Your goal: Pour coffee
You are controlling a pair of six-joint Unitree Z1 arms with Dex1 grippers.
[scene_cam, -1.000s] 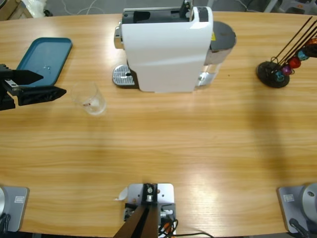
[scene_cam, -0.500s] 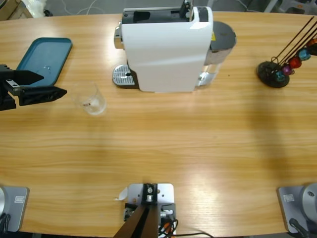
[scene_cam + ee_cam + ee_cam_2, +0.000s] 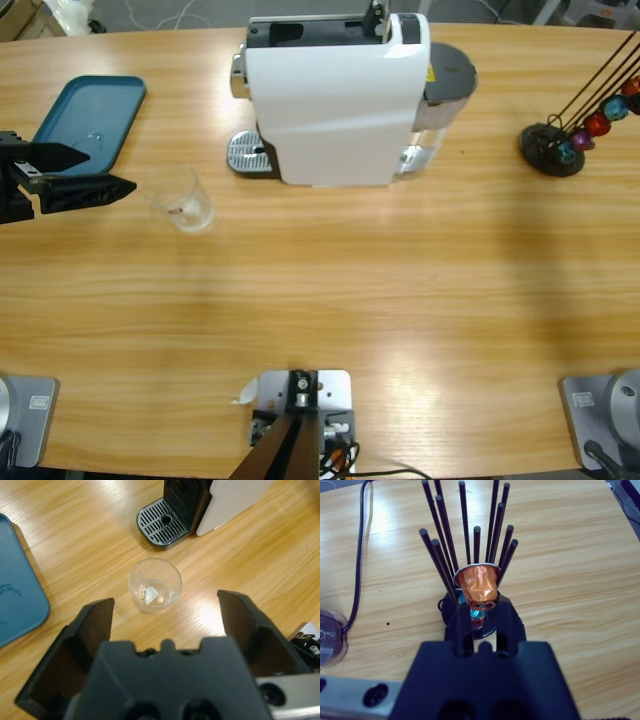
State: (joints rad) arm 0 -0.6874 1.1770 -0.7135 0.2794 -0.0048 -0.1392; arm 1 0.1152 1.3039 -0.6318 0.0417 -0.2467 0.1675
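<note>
Left wrist view looks down on a clear glass tumbler (image 3: 155, 585) standing with a small white scrap in it on the wooden table (image 3: 260, 555), framed between the wide-spread jaws of the left gripper (image 3: 170, 622), which does not touch it. Just beyond the glass sits the drip grate (image 3: 162, 522) of the white coffee machine (image 3: 225, 500), and a teal tray (image 3: 17, 595) lies off to one side. From overhead, the left gripper (image 3: 95, 172) waits beside the tumbler (image 3: 180, 198), which stands apart from the machine (image 3: 335, 95). At the far end of the table, the right wrist view shows the right gripper (image 3: 482, 612) clamped on a copper-orange capsule (image 3: 476, 584) in front of the black rod rack (image 3: 470, 535) (blue capsules lie at the rack's base). No coffee is visible anywhere: the glass holds none and nothing runs from the spout. The task appears to be at an early stage, with the capsule yet to be loaded, the glass yet to be set on the grate, and the brew yet to be poured
</note>
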